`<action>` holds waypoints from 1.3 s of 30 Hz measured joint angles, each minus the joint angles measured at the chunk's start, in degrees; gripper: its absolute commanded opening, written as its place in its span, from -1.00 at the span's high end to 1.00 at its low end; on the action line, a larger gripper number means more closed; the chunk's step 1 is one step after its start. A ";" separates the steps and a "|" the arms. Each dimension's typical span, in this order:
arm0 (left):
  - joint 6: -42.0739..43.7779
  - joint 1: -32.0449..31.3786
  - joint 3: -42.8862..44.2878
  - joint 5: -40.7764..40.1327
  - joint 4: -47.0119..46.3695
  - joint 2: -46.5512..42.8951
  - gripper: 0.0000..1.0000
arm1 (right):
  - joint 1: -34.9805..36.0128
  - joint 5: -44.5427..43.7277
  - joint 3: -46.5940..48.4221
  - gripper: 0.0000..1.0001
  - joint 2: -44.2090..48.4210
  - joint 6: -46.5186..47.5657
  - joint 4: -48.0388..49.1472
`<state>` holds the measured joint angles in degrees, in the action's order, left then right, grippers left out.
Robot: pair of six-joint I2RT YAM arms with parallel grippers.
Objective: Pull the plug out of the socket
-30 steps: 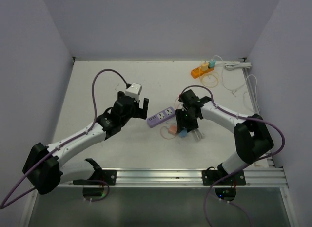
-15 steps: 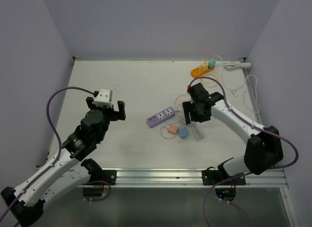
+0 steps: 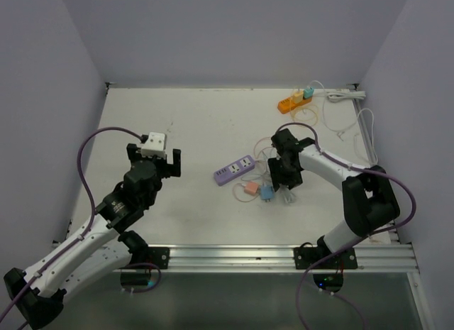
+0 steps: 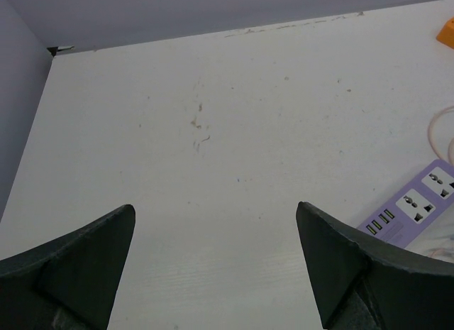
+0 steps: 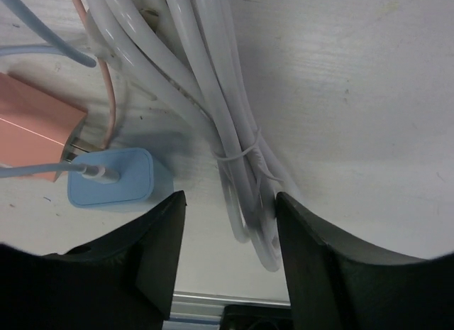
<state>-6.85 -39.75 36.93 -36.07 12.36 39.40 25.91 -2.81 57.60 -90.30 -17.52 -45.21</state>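
While R gripper (image 5: 228, 206) hangs with jaws apart astride the white cable (image 5: 245, 167), gripping nothing, blue plug (image 5: 110, 177) lies loose just outside the gap, next to pink plug (image 5: 32, 128) and clear of purple strip (image 3: 235, 169), whose sockets look empty. L gripper (image 4: 215, 209), jaws wide & empty, sits well apart on strip's other side, so R arm is far nearer. Orange strip (image 3: 293, 103) at back R has plugs seated, also on R arm's side; prob. the next pull.

Counter (image 4: 213, 167): white, matt, faint wood-like grain, lightly scuffed; Power strip (image 4: 415, 209): lilac plastic, smooth, satin; Blue plug (image 5: 113, 179): smooth plastic, slight sheen; Pink plug (image 5: 32, 128): matt plastic; Cable bundle (image 5: 213, 110): white, glossy sheathing; Left claw (image 4: 214, 211), right claw (image 5: 228, 199): black matt plastic
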 measured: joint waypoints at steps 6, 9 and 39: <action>0.50 0.00 -0.09 -0.42 -0.17 -0.72 -0.99 | 0.15 3.32 -0.09 0.58 -2.03 -1.36 2.47; 0.50 0.00 -0.09 -0.39 -0.20 -0.61 -0.99 | 0.98 4.04 0.83 0.75 -3.17 -2.73 2.08; -0.07 0.04 -0.11 -7.69 0.02 -4.24 -0.99 | 20.90 14.25 65.24 0.80 -51.69 -22.05 14.27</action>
<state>-6.92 -39.70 36.82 -43.77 12.38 35.16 46.81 11.44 122.85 -141.99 -39.57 -30.94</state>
